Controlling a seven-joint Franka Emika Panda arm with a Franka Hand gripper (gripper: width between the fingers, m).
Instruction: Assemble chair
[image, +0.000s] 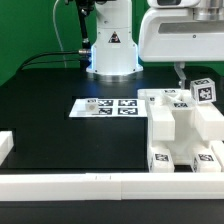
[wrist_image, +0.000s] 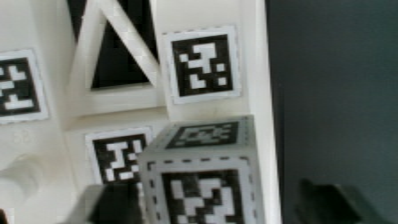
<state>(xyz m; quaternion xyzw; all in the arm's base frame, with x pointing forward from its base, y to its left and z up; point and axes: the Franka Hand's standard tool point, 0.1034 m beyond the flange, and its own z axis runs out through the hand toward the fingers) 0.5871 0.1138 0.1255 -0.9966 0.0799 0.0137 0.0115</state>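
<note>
The chair's white tagged parts stand grouped at the exterior view's right (image: 178, 128). A small white tagged block (image: 204, 90) sits at the top of the group, just below my gripper (image: 184, 74). In the wrist view this block (wrist_image: 206, 170) lies between my fingertips. One dark finger (wrist_image: 111, 196) is right beside it. The other finger (wrist_image: 338, 202) stands apart from it with a visible gap. My gripper (wrist_image: 224, 204) is open around the block. Behind the block is a white chair frame (wrist_image: 125, 95) with several tags and dark openings.
The marker board (image: 108, 106) lies flat on the black table left of the chair parts. A long plain white rail (image: 100, 186) edges the table's front. A white piece (image: 5, 146) sits at the exterior view's left edge. The robot base (image: 112, 52) stands at the back.
</note>
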